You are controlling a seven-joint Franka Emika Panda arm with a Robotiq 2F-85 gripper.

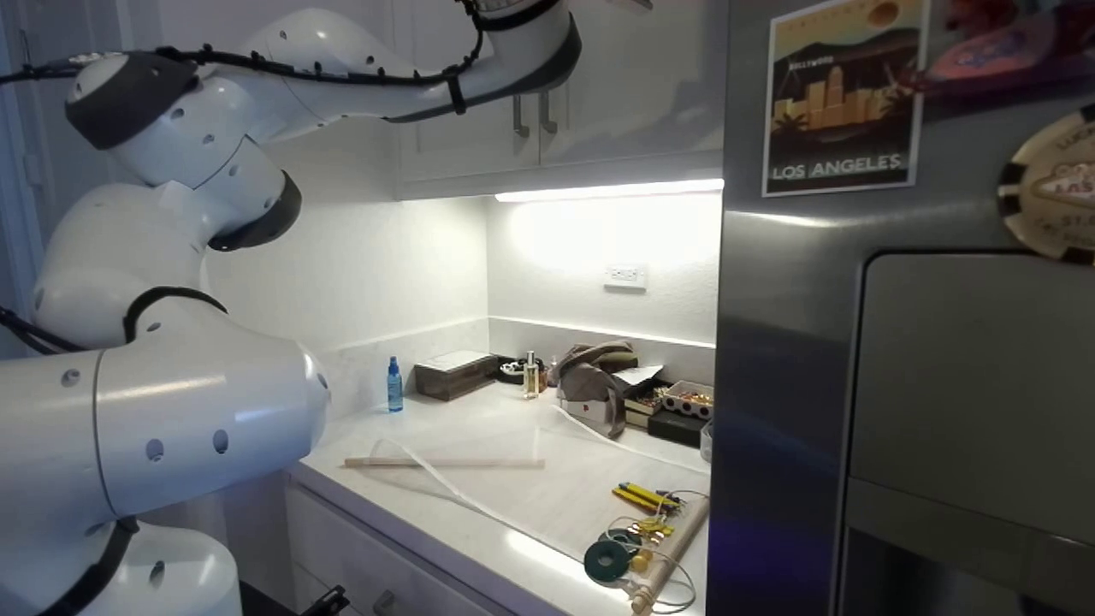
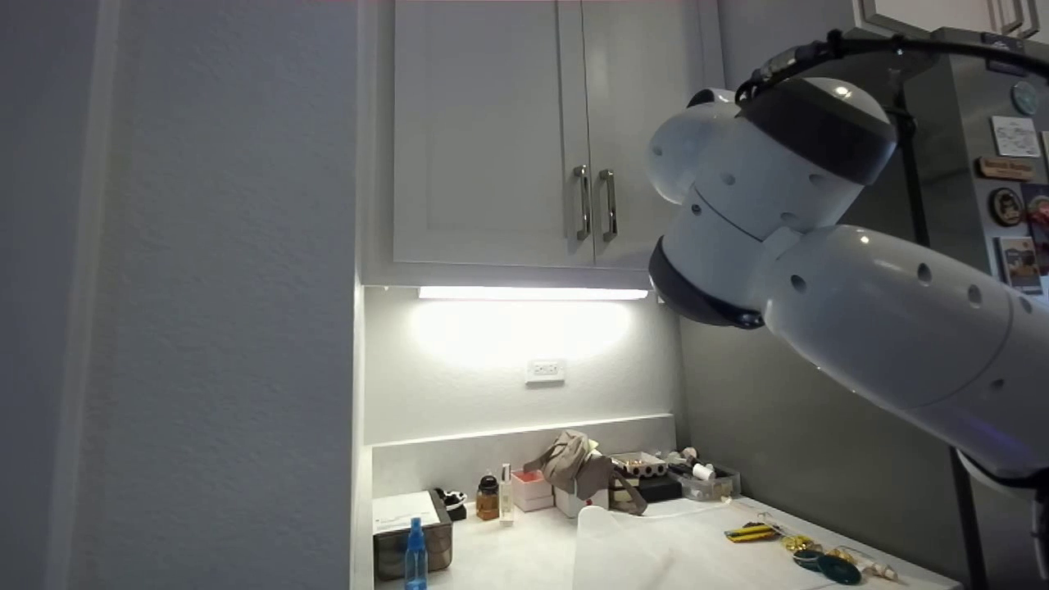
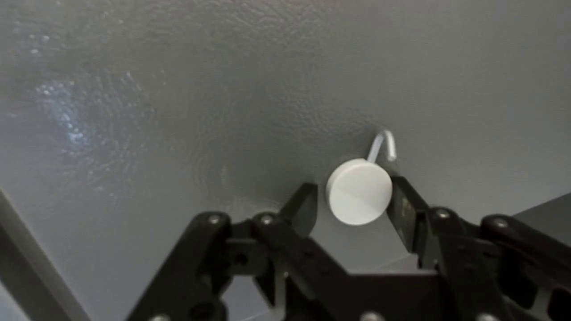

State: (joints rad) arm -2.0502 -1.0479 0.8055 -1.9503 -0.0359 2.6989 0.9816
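Two black fingers (image 3: 407, 214) of the gripper (image 3: 355, 200) straddle the white hook (image 3: 359, 192), parted just wider than its disc (image 3: 353, 201); a gap shows on the wrist view's left, while the opposite finger is so near that touch cannot be told. Closing from this lopsided stance could drag or twist the hook sideways, and the smooth, curved disc might slip free if only the tips catch it. The wire (image 3: 377, 147), jutting outward, could snag if the wrist turns, and pressing too deep would likely scuff the panel (image 3: 232, 98) behind. How the hook is fixed there does not show, so the pull needed is unsure. Disc and wire look matt and rigid, the one a shallow drum, the other a slim crook; the panel is grey, glossy and finely pebbled. Farther off, the worktop (image 2: 508, 557) shows pale and stone-smooth in both exterior views, bearing slender wooden rods (image 1: 445, 463), a translucent blue bottle (image 1: 394, 389) and, behind these, a rumpled taupe cloth (image 2: 567, 465). Above hangs a smooth-doored cabinet (image 2: 492, 139).
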